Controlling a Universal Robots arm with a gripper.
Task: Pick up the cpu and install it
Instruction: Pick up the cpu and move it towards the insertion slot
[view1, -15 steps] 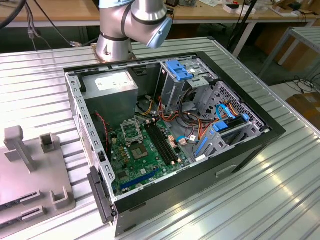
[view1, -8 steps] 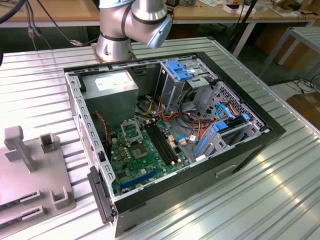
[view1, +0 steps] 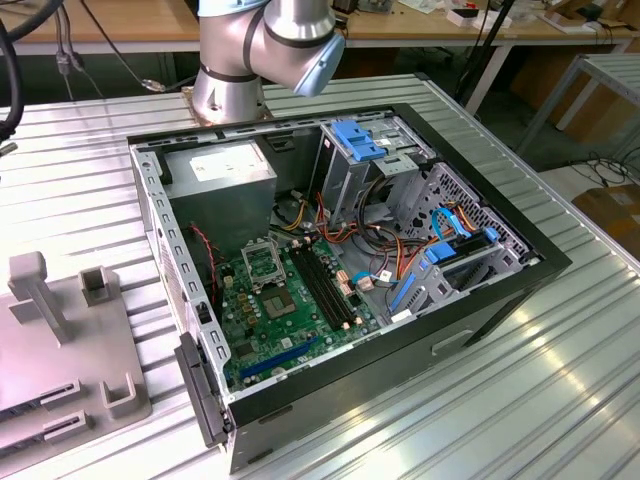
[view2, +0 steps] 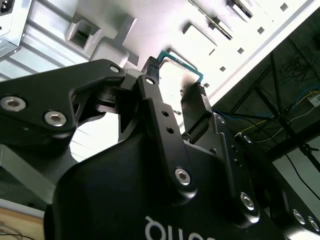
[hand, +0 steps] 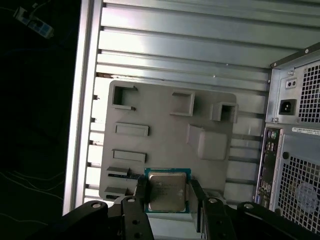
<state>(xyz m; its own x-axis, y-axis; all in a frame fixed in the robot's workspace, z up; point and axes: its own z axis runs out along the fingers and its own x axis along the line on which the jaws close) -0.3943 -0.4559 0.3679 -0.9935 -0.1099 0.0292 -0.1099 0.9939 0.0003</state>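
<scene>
Standing by the ribbed aluminium table (view1: 560, 340), I see a grey moulded tray (view1: 40, 350) at the exterior view's left, its raised pockets apparently shaped to stop parts sliding. To its right an open computer case (view1: 500, 290) lies on its side, so the green motherboard (view1: 290, 320) and its dark-framed socket (view1: 262, 265) face upward for access. In the first wrist view the gripper (hand: 168, 194) presses its matte black fingers (hand: 141, 195) against opposite edges of the cpu (hand: 167, 190), a flat square with a dull silvery lid and teal rim. It sits over the tray; whether it is lifted clear, I cannot tell.
</scene>
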